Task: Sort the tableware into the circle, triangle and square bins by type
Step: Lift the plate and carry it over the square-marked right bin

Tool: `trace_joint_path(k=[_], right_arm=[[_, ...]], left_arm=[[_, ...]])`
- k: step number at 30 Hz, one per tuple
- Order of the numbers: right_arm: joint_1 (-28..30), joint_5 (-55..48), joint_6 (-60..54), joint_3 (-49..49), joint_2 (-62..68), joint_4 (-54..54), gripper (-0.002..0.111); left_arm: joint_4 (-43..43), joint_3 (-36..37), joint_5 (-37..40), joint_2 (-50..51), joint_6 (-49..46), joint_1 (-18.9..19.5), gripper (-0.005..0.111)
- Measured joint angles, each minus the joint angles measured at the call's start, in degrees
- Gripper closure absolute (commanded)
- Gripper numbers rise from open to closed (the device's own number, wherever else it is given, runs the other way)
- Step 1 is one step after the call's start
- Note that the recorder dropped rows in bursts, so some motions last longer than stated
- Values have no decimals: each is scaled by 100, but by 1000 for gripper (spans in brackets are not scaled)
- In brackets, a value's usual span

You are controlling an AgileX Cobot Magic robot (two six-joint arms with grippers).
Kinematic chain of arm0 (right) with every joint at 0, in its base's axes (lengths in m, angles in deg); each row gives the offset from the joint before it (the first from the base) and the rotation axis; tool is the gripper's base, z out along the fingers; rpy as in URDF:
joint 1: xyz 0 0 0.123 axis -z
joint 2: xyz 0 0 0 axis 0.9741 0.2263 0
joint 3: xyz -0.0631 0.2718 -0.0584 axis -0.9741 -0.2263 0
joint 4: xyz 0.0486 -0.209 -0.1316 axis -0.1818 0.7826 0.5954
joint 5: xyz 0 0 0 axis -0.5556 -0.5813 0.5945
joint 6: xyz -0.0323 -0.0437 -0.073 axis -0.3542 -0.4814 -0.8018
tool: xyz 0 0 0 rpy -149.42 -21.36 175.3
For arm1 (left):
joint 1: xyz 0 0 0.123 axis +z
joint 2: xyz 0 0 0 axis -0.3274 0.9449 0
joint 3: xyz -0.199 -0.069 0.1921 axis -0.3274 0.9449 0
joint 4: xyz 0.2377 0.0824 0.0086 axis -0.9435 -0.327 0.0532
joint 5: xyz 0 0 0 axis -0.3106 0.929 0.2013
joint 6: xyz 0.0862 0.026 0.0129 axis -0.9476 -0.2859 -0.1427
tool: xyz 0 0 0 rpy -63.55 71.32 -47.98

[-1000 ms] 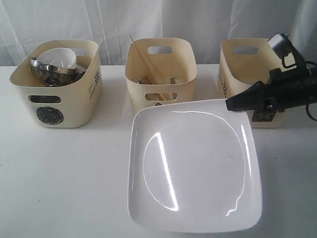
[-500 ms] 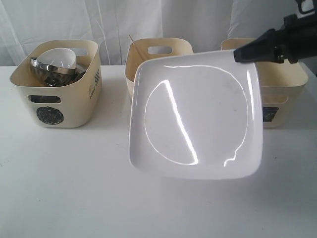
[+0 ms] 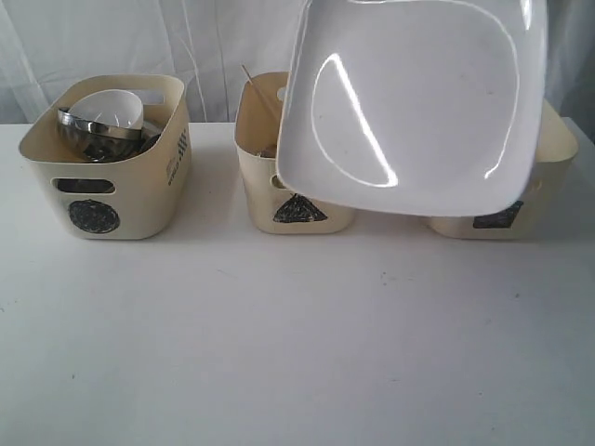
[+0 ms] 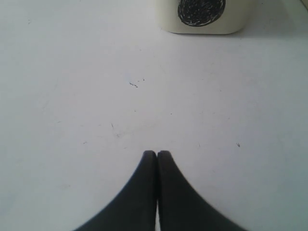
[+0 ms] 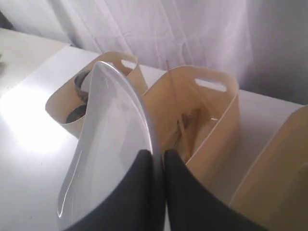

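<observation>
**Item 1. Table (image 3: 279, 353).** It is lying well below the right claw (image 5: 158, 154) and is carrying all three bins.

**Item 2. White plate (image 3: 418, 102).** It is hanging from the right claw, tilted steeply, with its face turned outward. The jaws are pinching its rim, nearly closed with only the rim's thickness between them. In the exterior view the claw is sitting out of frame. The plate (image 5: 106, 144) is clear of the table and is not yet in any bin.

**Item 3. Square bin (image 3: 558, 177).** This is judged the destination. It is sitting close beneath the right claw, partly hidden behind the plate. Its mouth looks narrower than the plate, so the plate is best kept on edge and lowered corner-first. The jaws should part only once the lower rim is resting inside.

**Item 4. Triangle bin (image 3: 256, 167).** It is standing just beyond the claw's fingertips. The swing should be steering clear of its wall.

**Item 5. Circle bin (image 3: 149, 195).** It is standing farthest from the right claw.

**Item 6. Steel bowl (image 3: 93, 135).** It is nesting in the circle bin.

**Item 7. Small white bowl (image 3: 110, 107).** It is resting on the steel bowl.

**Item 8. Chopsticks (image 3: 256, 88).** They are leaning in the triangle bin.

**Item 9. Left claw (image 4: 157, 154).** Its jaws are pressing together on nothing as it hovers over bare table near the circle bin.
</observation>
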Motion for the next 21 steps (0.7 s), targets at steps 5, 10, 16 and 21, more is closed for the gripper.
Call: trace_joint_path(k=[5, 10, 16, 21], right_arm=[[587, 58, 65, 202, 0, -105, 108], [1136, 58, 77, 364, 246, -900, 108], [1475, 168, 87, 608, 705, -1616, 108], [1529, 567, -30, 814, 942, -1664, 108]], left_arm=[[0, 0, 0, 0, 0, 0, 107], [0, 0, 0, 0, 0, 0, 107], [0, 0, 0, 0, 0, 0, 107], [0, 0, 0, 0, 0, 0, 107]])
